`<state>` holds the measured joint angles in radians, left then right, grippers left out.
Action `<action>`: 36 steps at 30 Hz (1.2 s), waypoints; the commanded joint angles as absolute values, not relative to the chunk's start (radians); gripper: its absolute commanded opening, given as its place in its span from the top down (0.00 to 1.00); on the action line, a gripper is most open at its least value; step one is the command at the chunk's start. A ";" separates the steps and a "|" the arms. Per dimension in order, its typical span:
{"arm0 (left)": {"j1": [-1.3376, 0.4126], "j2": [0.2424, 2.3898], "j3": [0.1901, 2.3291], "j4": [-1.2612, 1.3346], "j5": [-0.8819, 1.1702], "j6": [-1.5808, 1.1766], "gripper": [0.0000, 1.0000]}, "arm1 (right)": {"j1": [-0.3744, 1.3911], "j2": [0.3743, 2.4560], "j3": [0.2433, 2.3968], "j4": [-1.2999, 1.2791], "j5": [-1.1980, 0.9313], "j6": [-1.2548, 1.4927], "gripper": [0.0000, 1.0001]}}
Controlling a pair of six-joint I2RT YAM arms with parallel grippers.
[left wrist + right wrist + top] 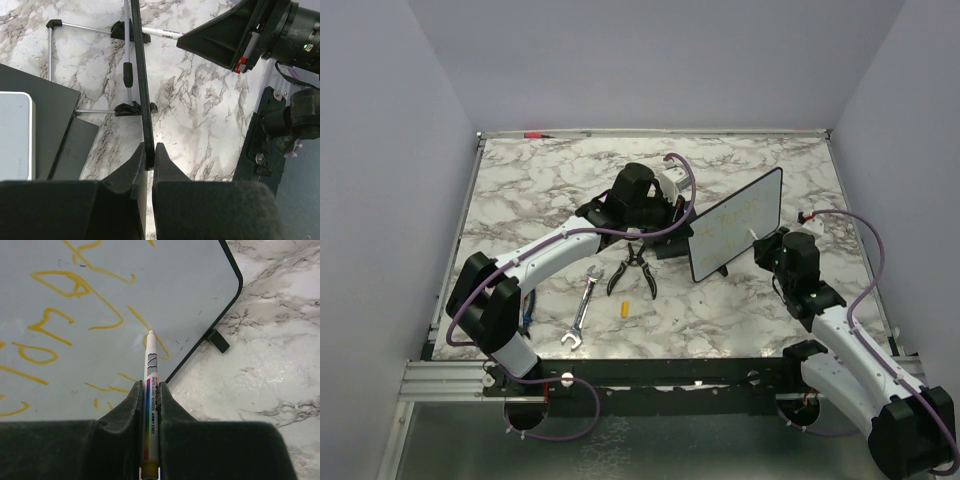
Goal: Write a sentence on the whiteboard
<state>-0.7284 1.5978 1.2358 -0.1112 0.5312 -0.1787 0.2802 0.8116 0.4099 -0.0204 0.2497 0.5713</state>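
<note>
Tabletop [540, 190]: marbled, with both arms reaching in from the near edge. Whiteboard [765, 195] stands on its small black feet right of centre, propped at a tilt, face turned toward the right arm. Left gripper [149, 155] has its fingers pinched narrow on the thin black frame edge, so the board is braced from its left side. Right gripper [150, 387] sits just in front of the board face, fingers closed tight around a white marker [150, 360] that points away from the wrist at the board. Pliers [633, 268] and a wrench [582, 308] lie flat on the table near the middle, left of the board, touching neither gripper. Sentence [80, 287]: yellow handwritten strokes in several rows cover most of the face seen from the right wrist; the words are not legible to me. Marker tip lies over the last strokes short of the board's rounded corner on the right of that view, with a wide blank stretch of face between. Whether the tip touches the surface I cannot tell. Judgement: writing is largely done, late stage. What looks left is at most the closing stroke or two, then lifting the marker off and releasing the frame.
</note>
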 commanded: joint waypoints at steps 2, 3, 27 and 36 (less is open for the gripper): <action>-0.747 1.605 1.259 -0.142 0.592 -0.178 1.00 | 0.285 0.804 0.378 -0.038 0.240 0.600 0.99; -0.748 1.605 1.259 -0.142 0.592 -0.177 1.00 | 0.285 0.806 0.377 -0.038 0.246 0.602 0.99; -0.748 1.604 1.257 -0.142 0.591 -0.177 1.00 | 0.285 0.897 0.362 0.076 0.302 0.587 0.99; -0.748 1.600 1.257 -0.144 0.591 -0.178 1.00 | 0.285 0.802 0.398 -0.013 0.346 0.562 0.99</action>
